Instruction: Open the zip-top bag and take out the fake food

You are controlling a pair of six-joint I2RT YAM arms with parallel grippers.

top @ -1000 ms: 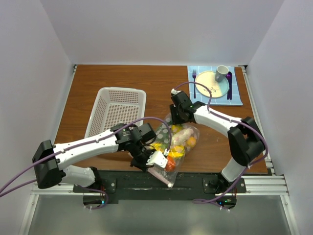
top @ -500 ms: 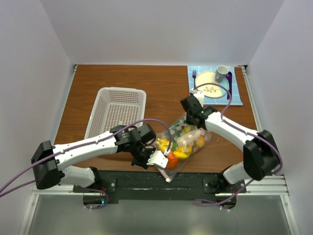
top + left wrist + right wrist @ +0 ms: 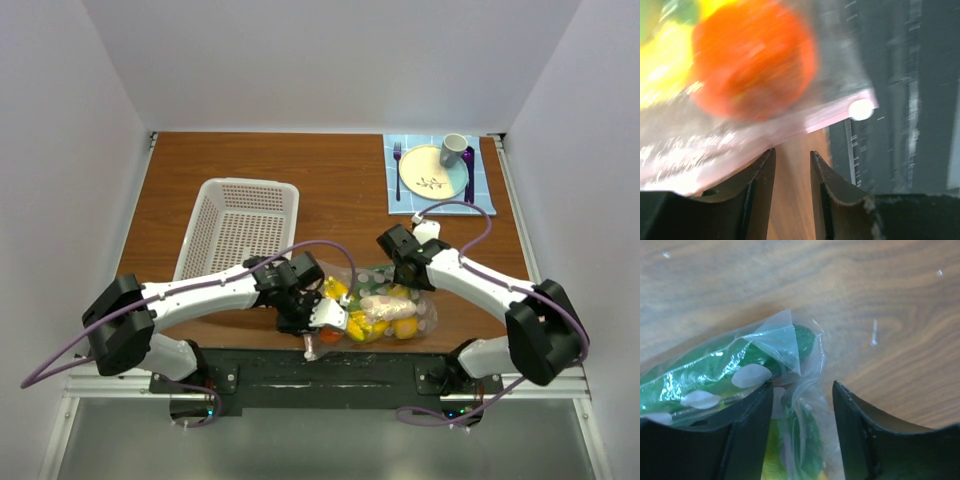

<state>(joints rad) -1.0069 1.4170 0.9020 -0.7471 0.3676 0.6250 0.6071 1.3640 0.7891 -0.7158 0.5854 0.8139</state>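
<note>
The zip-top bag (image 3: 424, 318) lies at the desk's near edge, about midway along, with the fake food (image 3: 385, 308) inside it. My left gripper (image 3: 791, 152) has its fingers a narrow gap apart at the pink zip strip (image 3: 830, 117); I cannot tell whether they pinch it. My right gripper (image 3: 802, 385) stands open astride the bag's far corner.

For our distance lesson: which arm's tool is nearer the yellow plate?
Right. The right tool is at the zip-top bag edge facing the yellow plate; the left tool is at its opposite, near end.
</note>
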